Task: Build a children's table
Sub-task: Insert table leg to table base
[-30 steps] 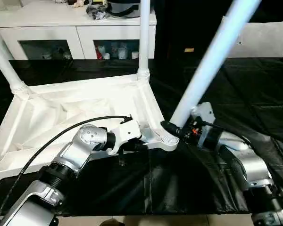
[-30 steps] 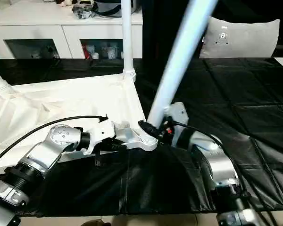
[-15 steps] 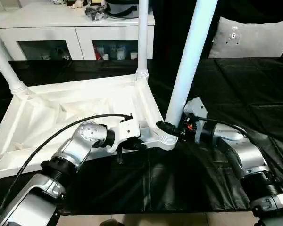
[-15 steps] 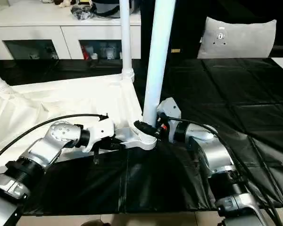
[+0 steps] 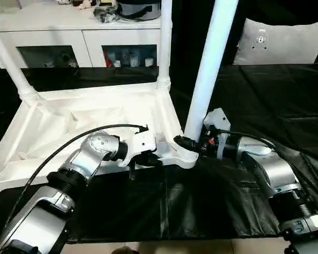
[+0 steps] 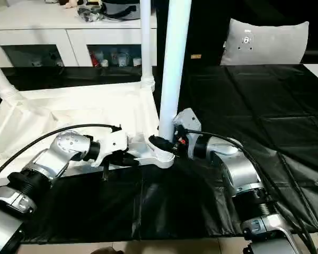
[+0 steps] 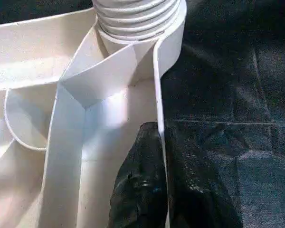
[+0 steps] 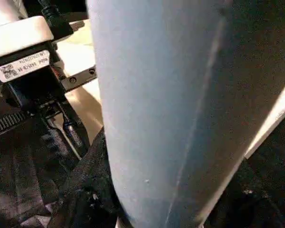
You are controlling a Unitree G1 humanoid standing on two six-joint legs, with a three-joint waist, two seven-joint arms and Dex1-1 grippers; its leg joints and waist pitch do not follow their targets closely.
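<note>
Three white legs rise from the upturned table top point(image 5: 95, 119), which lies ribbed side up on the black-covered worktop point(image 5: 265, 100). My right jaws point(image 5: 193, 144) hold the nearest leg point(image 5: 206, 69) at its foot, where it sits almost upright in the near corner socket point(image 5: 186, 157). My left jaws point(image 5: 148, 157) are pinched on the top's near rim beside that socket. Behind stands a white cabinet point(image 5: 53, 37), and a grey cushion point(image 5: 278, 41).

We find the near corner of the upturned white plastic tabletop point(image 5: 95, 119) crowded: both silver forearms flank the upright white tubular leg point(image 5: 206, 69) seated there. Two further white legs point(image 5: 163, 42) block the far edge. The black quilted cloth point(image 5: 275, 95) lies open rightward.
</note>
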